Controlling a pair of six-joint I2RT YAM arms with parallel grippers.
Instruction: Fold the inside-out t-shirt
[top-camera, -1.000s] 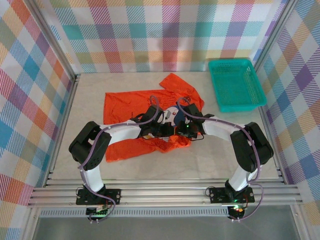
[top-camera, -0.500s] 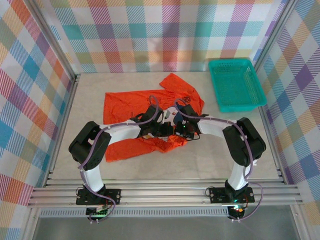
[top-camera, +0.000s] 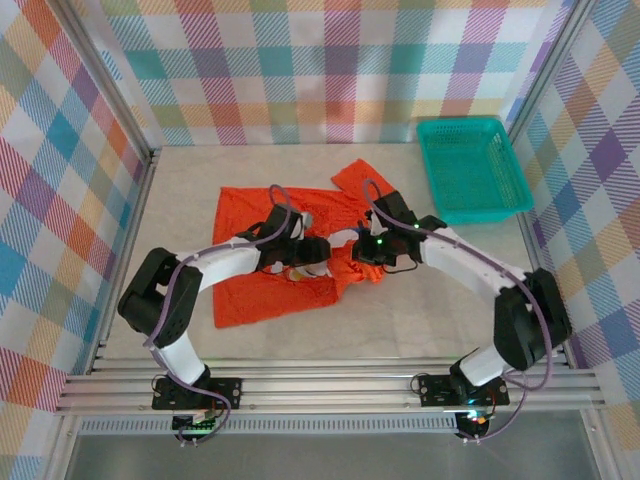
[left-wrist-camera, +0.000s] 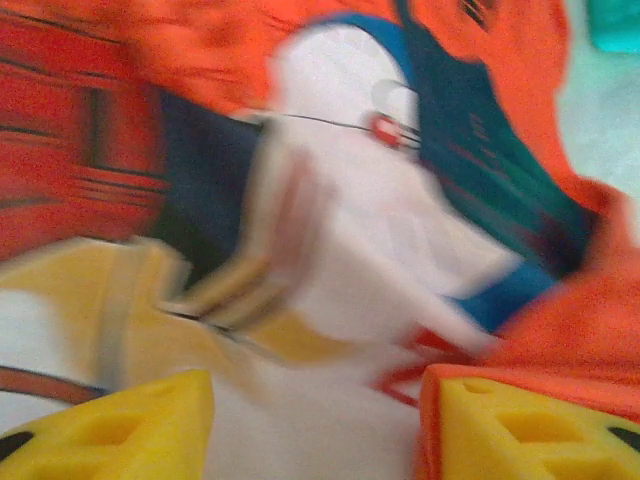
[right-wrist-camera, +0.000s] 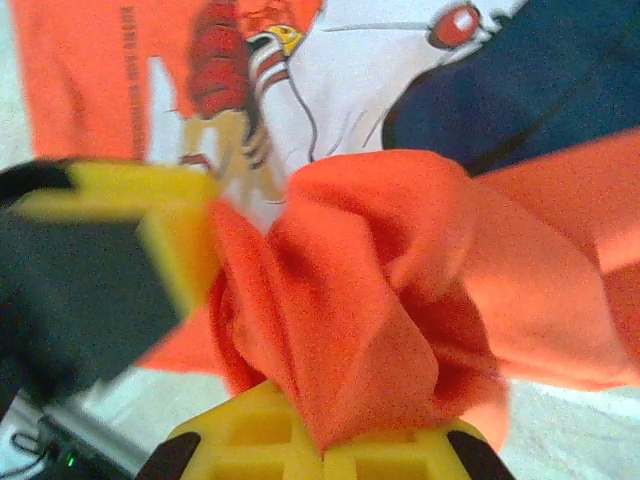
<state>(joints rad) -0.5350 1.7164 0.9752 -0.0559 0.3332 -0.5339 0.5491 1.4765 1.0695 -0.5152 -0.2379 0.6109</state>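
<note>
Right wrist view: right jaws clamp bunched orange t-shirt; left jaws gape; the thick wad may slip.

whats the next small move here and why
Probably close the left end effector on cloth beside the print: it hangs open just over the shirt, while the right end effector is shut on a bunch of it.
</note>
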